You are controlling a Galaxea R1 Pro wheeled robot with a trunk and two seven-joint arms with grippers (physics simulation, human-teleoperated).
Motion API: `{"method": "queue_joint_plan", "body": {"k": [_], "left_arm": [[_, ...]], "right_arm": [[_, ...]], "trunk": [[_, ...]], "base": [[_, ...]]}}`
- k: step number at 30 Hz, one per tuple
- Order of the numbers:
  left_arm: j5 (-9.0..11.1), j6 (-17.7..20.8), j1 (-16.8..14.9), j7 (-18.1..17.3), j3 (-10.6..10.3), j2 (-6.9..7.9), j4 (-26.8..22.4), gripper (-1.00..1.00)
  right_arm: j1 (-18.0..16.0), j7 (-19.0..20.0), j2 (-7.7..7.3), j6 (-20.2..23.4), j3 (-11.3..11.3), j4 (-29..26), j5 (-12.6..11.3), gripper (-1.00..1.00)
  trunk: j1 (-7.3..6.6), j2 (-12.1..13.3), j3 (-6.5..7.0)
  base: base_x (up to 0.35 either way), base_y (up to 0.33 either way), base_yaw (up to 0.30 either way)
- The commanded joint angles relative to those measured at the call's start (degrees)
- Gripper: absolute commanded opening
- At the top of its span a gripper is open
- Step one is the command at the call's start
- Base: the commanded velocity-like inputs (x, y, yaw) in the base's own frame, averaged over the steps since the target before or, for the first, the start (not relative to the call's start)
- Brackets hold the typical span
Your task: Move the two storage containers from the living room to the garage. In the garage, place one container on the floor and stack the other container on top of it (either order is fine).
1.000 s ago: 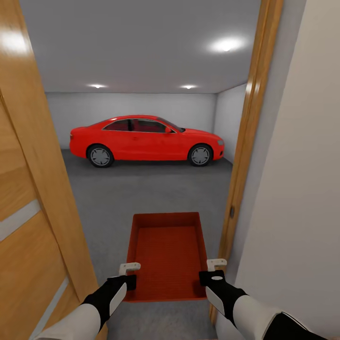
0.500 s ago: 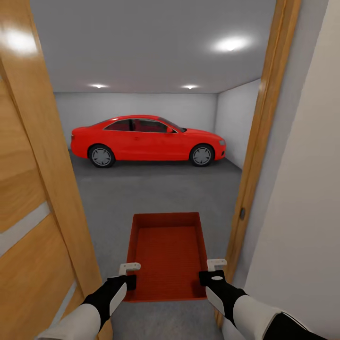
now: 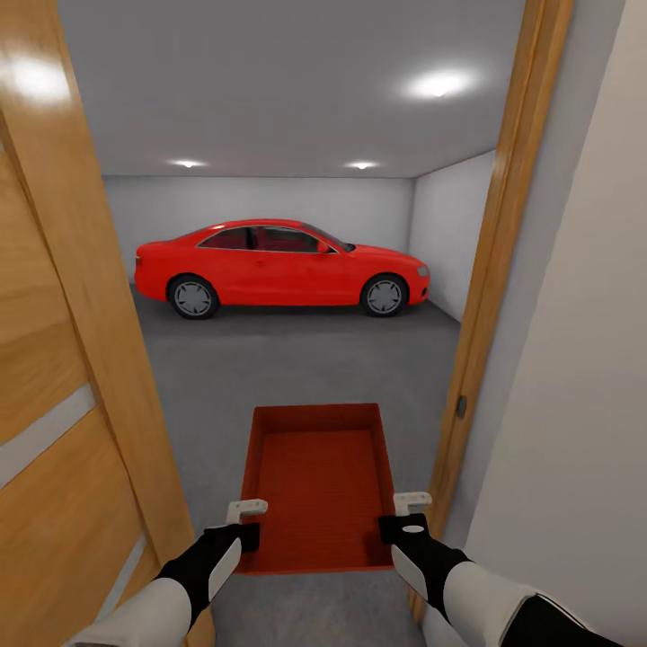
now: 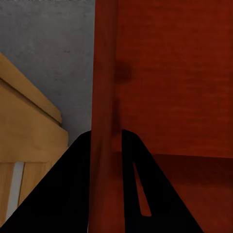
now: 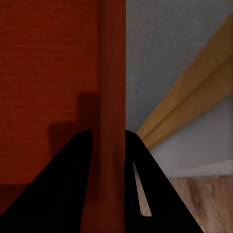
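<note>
One orange-red storage container (image 3: 316, 485) hangs level in front of me, held between both arms in the doorway to the garage. My left gripper (image 3: 244, 521) is shut on its left wall (image 4: 104, 87), and my right gripper (image 3: 409, 514) is shut on its right wall (image 5: 112, 73). In each wrist view the black fingers straddle the thin red wall. The bin is empty. Beneath and beyond it lies the garage's dark grey floor (image 3: 296, 368).
An open wooden door (image 3: 54, 377) with pale stripes stands close on my left. The wooden door frame (image 3: 490, 296) and a pale wall (image 3: 575, 404) are close on my right. A red car (image 3: 279, 265) is parked across the far end. Light wood planks (image 5: 204, 204) lie under my right arm.
The view crept to the left in the doorway between one second and half a second ago, then held still. The container stays gripped the same way.
</note>
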Motion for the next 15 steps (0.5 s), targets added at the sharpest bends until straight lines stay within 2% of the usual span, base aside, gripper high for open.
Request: {"method": "queue_joint_plan", "body": {"k": [1,6,15], "left_arm": [[-0.73,-1.46,-0.07,0.52,0.91,0.06,-0.31,-1.0],[-0.67,-1.26,-0.07,0.52,0.91,0.06,-0.31,-1.0],[-0.64,-1.31,-0.07,0.52,0.91,0.06,-0.31,-1.0]], "right_arm": [[-0.03,-0.07,-0.04,0.12,-0.15,0.67,-1.21,-1.0],[-0.03,-0.07,0.01,0.11,-0.15,0.67,-1.21,-1.0],[-0.03,-0.07,-0.02,0.11,-0.15,0.67,-1.21,-1.0]], "trunk": [[0.02,-0.1,-0.1],[0.02,-0.1,-0.1],[0.02,-0.1,-0.1]], "base": [[0.0,0.0,0.0],[0.071,0.0,0.0],[0.293,0.0,0.0]]}}
